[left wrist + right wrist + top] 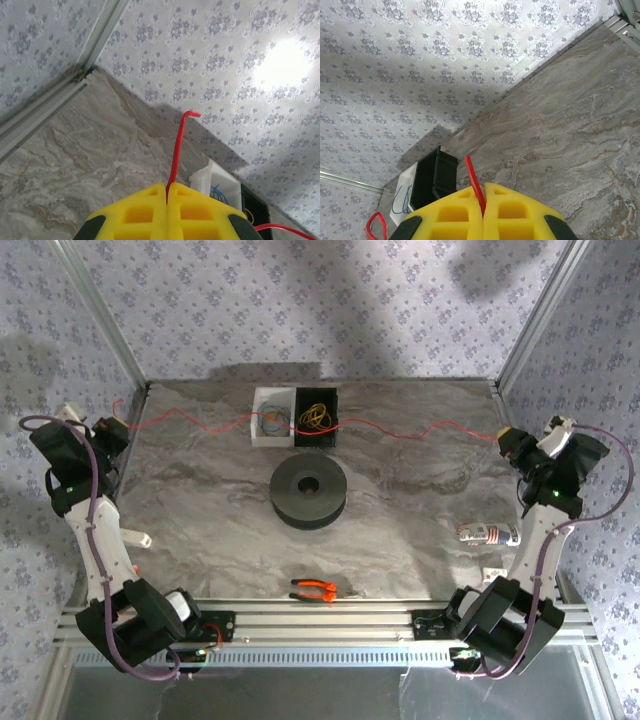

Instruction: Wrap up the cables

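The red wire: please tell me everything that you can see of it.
The red wire is very thin, bendy and looks plastic-coated. It runs in loose waves across the far part of the table, from one side to the other, passing the white box and the black box. Each end is pinched: one in the shut left gripper, with a short bent tip sticking out, the other in the shut right gripper. It is not wound yet.

Bright, even light leaves glare on the wallpaper (pixel 282 62) and soft shadows.
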